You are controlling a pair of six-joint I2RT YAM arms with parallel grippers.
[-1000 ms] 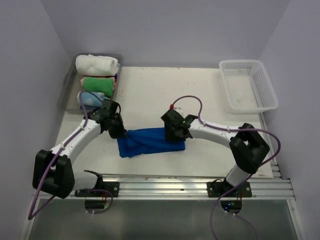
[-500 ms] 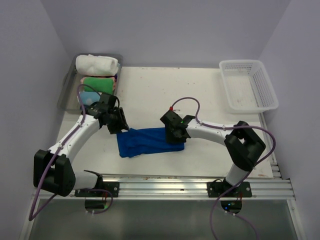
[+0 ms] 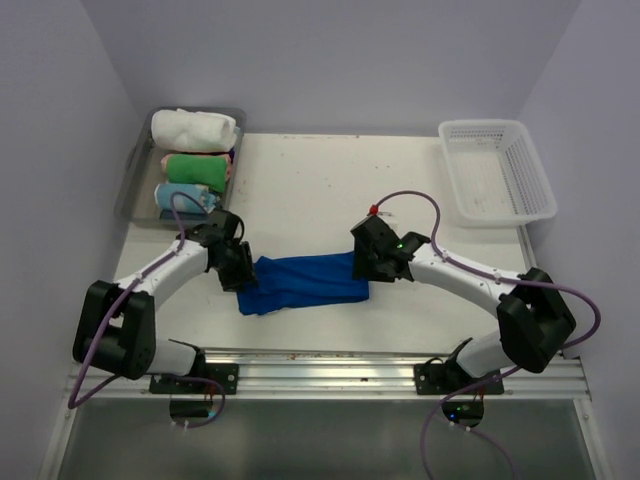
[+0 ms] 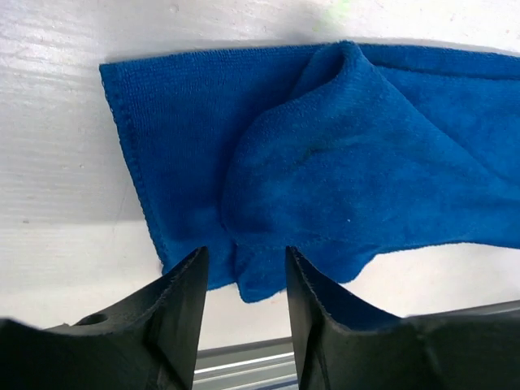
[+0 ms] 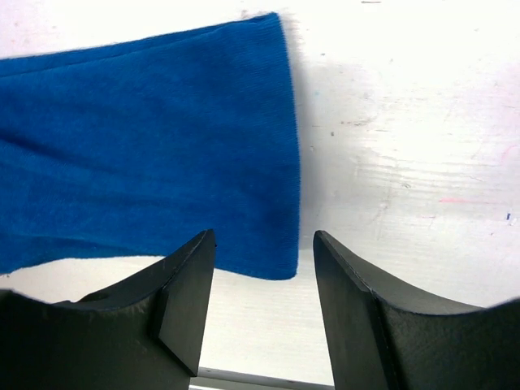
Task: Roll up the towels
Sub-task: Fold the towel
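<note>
We are seeing blue towel (image 3: 303,283) lying rumpled in loose band on surface (image 3: 330,190), near front edge, between both arms; left pincer (image 4: 244,272) hovering spread at towel's left end, folded hem sitting between fingers, nothing pinched; right pincer (image 5: 264,244) hovering spread over towel's right corner, also pinching nothing; three rolled towels (image 3: 195,165) resting in tray (image 3: 135,165) at far left; white basket (image 3: 480,125) sitting at far right.

Rumpled blue towel (image 4: 341,154) on white table (image 4: 57,203), left gripper (image 4: 244,258) jaws parted
</note>
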